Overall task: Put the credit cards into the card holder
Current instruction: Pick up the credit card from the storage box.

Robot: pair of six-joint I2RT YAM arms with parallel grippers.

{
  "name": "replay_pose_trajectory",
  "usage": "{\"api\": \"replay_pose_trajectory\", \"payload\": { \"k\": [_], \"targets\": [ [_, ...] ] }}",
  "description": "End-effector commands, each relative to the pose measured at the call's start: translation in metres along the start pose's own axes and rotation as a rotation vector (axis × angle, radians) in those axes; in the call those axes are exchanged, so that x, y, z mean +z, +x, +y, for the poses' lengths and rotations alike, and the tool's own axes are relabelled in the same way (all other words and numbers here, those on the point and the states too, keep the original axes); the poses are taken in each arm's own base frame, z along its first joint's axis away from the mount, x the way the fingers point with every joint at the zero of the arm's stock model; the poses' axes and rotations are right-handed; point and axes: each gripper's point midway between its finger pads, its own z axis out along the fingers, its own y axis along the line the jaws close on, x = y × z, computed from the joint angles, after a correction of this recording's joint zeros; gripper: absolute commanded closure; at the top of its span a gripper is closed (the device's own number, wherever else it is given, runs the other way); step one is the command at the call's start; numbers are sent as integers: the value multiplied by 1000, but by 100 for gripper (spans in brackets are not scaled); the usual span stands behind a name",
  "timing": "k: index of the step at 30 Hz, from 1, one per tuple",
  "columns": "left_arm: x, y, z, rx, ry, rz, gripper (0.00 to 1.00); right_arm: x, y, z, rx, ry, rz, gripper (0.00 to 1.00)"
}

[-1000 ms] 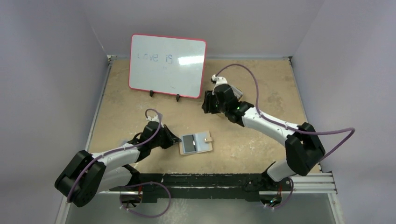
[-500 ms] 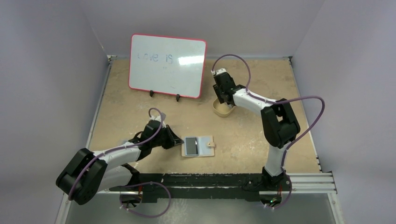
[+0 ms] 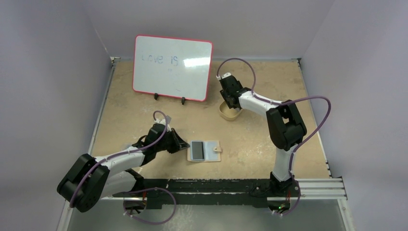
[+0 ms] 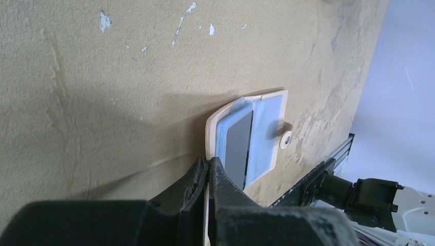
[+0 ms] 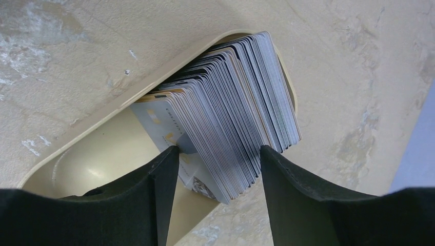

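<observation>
The tan card holder (image 3: 213, 150) lies open on the table, with a grey card (image 4: 238, 146) in its left pocket. My left gripper (image 4: 209, 163) is shut, pinching the card holder's (image 4: 267, 123) near tan edge, a pale strip showing between the jaws. A thick stack of credit cards (image 5: 241, 102) stands on edge in a tan oval dish (image 5: 92, 164). My right gripper (image 5: 219, 154) is open and straddles the stack's lower corner, its left fingertip at the front card. In the top view the right gripper (image 3: 230, 101) hangs over the dish (image 3: 226, 116).
A red-rimmed whiteboard (image 3: 172, 67) stands on two feet at the back left. Grey walls close the table on three sides. A black rail (image 3: 216, 185) runs along the near edge between the arm bases.
The right arm has swung back and down over the dish, and its jaws have widened around the cards. The left gripper has pushed the card holder slightly to the right.
</observation>
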Motion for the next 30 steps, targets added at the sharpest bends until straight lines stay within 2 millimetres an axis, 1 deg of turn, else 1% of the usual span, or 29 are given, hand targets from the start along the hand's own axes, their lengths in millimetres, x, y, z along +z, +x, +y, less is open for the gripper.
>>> {"api": "replay_pose_trajectory", "payload": {
  "k": [1, 5, 14, 22, 30],
  "targets": [
    [-1, -12, -19, 50, 56, -37, 100, -6, -12, -23, 15, 91, -23, 40],
    [0, -12, -19, 48, 54, -39, 100, -12, -16, -27, 27, 98, -34, 44],
    [0, -13, -17, 42, 46, -42, 100, -18, -20, -34, 37, 117, -42, 55],
    [0, -14, -14, 34, 30, -51, 100, -21, -21, -35, 47, 113, -49, 59],
    [0, -15, -12, 22, 27, -61, 100, -24, -29, -38, 55, 120, -76, 62]
  ]
}}
